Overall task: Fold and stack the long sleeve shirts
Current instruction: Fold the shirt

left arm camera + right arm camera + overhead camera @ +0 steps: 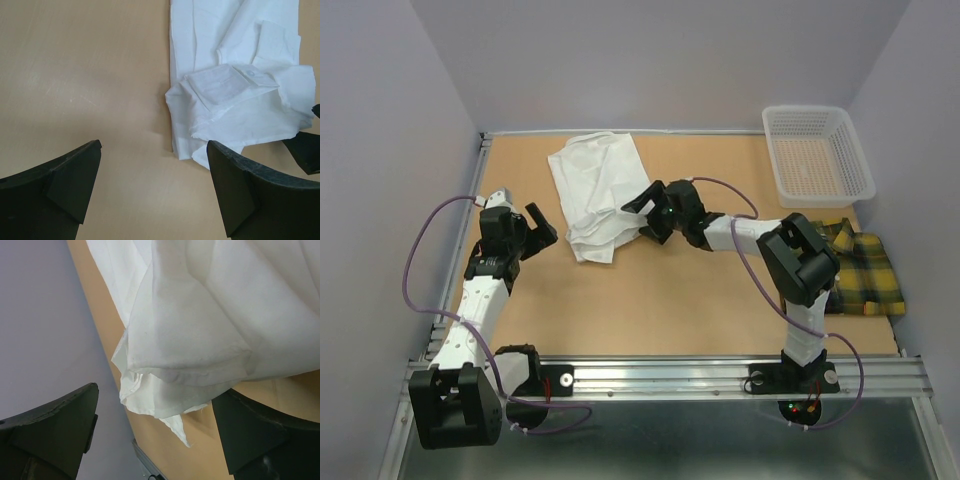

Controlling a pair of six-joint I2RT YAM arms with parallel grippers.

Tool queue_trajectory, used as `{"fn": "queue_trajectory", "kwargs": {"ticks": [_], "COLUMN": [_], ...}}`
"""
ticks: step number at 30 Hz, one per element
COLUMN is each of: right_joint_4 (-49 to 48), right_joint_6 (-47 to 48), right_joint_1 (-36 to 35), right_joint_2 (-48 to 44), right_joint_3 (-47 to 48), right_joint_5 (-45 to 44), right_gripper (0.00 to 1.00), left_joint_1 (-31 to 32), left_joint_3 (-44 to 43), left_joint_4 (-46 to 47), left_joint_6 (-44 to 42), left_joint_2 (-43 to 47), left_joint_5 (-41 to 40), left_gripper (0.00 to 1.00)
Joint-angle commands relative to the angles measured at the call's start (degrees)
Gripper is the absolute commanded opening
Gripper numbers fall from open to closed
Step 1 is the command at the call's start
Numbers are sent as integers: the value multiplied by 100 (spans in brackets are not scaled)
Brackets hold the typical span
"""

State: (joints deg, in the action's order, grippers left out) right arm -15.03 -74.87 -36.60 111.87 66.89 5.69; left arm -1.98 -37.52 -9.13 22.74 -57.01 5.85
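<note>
No legible text, label, brand or number on anything in view.

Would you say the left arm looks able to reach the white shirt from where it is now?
Probably yes. The left tool is open and faces the white shirt across bare table, with nothing between. The right tool sits at the shirt's opposite edge, leaving this side free.

The white-and-black left arm [470,312] rises from its base toward twelve o'clock. Its black two-finger left gripper [542,228] is turned toward three o'clock, jaws spread wide. The white-and-black right arm [800,268] bends at the elbow and stretches toward nine o'clock. Its black two-finger right gripper [642,216] gapes equally wide.
</note>
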Motion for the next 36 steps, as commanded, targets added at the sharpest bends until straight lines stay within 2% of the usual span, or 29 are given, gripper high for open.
{"fn": "queue_trajectory", "kwargs": {"ticks": [1,12,20,36], "right_joint_4": [-264,34,272,544], "right_joint_6": [-28,-133,-107,-98], "right_joint_1": [-75,-67,-75,-119], "right_joint_2": [141,353,54,-140], "right_joint_3": [508,1071,790,966], "right_joint_5": [-218,-121,-288,-227], "right_gripper": [98,96,94,95], "left_joint_1": [-5,-13,-4,-13], "left_joint_3": [-63,-63,-54,-54], "left_joint_4": [218,218,236,245], "left_joint_6": [-103,-103,-112,-112], "left_joint_2": [50,94,85,129], "left_joint_5": [74,48,48,-5], "left_gripper": [99,99,99,99]}}
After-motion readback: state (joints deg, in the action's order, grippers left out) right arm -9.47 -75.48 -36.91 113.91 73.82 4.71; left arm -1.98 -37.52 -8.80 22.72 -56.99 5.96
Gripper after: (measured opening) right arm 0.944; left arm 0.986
